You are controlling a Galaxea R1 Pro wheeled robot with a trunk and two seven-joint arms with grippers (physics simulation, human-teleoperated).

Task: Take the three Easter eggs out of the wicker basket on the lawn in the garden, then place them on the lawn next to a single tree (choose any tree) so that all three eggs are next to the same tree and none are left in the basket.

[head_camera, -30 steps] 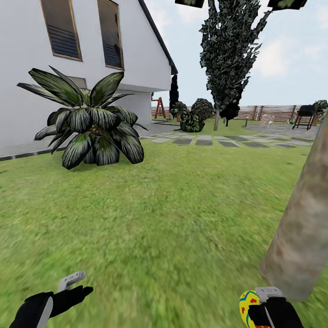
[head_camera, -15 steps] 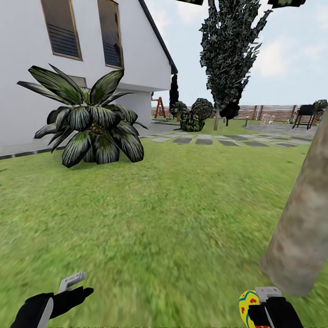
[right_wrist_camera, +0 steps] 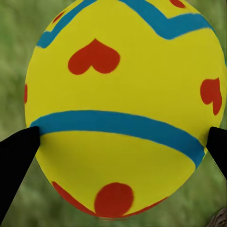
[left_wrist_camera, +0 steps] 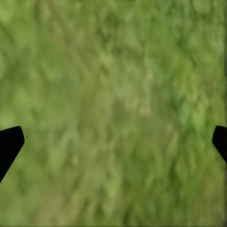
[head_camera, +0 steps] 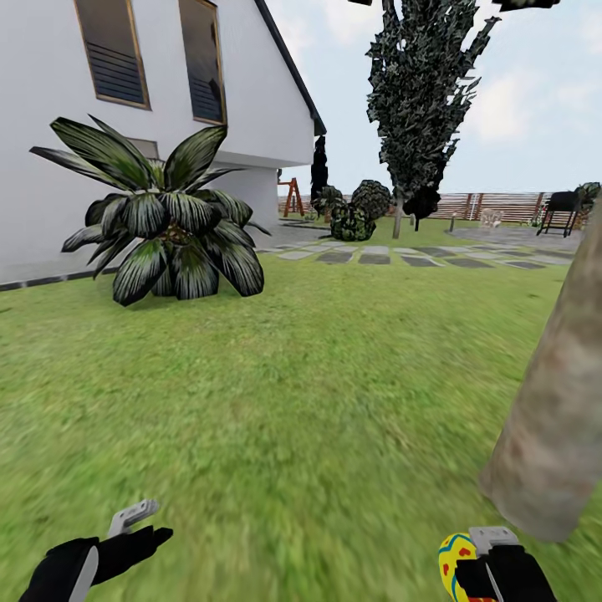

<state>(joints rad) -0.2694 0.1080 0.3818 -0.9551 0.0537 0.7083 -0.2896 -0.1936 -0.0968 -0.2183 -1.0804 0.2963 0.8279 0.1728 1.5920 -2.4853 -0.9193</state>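
While R jaws [head_camera: 478, 562] clamp egg [right_wrist_camera: 118, 109], tree [head_camera: 556, 410] borders open lawn [head_camera: 318, 401] (wide).

A white house [head_camera: 50, 167] stands behind a spiky palm [head_camera: 163, 226].

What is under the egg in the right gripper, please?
Blurred lawn lies below the egg held by the right gripper; the patch directly beneath is covered by the egg.

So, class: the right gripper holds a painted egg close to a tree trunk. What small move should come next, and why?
Probably lower the right gripper toward the lawn and release there. It is shut on the Easter egg, which hangs above the grass, and the tree trunk's base stands just ahead on that side, so the egg would end up beside it. The left gripper is open and empty.
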